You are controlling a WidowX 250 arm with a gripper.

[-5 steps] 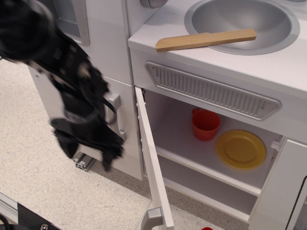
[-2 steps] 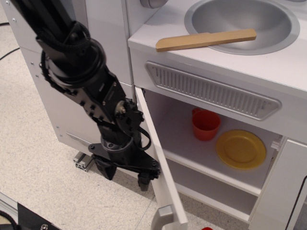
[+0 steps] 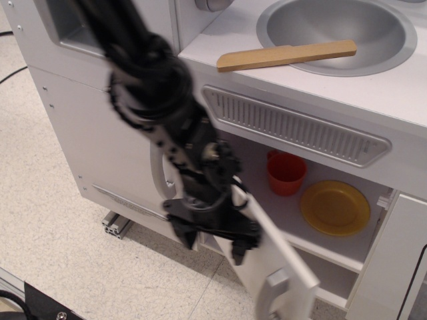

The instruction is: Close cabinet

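**End effector against the outer face of a half-open cabinet door**

At the far left, the speckled beige floor (image 3: 60, 253) is seen beside the tall white toy-kitchen side unit (image 3: 87, 133). A curved grey handle (image 3: 157, 175) is partly visible behind the blurred black robot arm (image 3: 150, 87), which descends from the upper left. The black end effector (image 3: 215, 239) is seen low in the frame, its two fingers spread apart with nothing held between them, pressed at the outer face of the wide white cabinet door (image 3: 280, 263). The door is swung partway out, its grey bar handle (image 3: 273, 290) near the bottom edge. Inside the white cabinet compartment (image 3: 293, 230), a red plastic cup (image 3: 287, 173) and a round yellow plate (image 3: 335, 207) are set on the shelf, just beside each other. Above, a flat wooden spatula (image 3: 285, 55) is laid across the rim of the round grey sink bowl (image 3: 337, 30).
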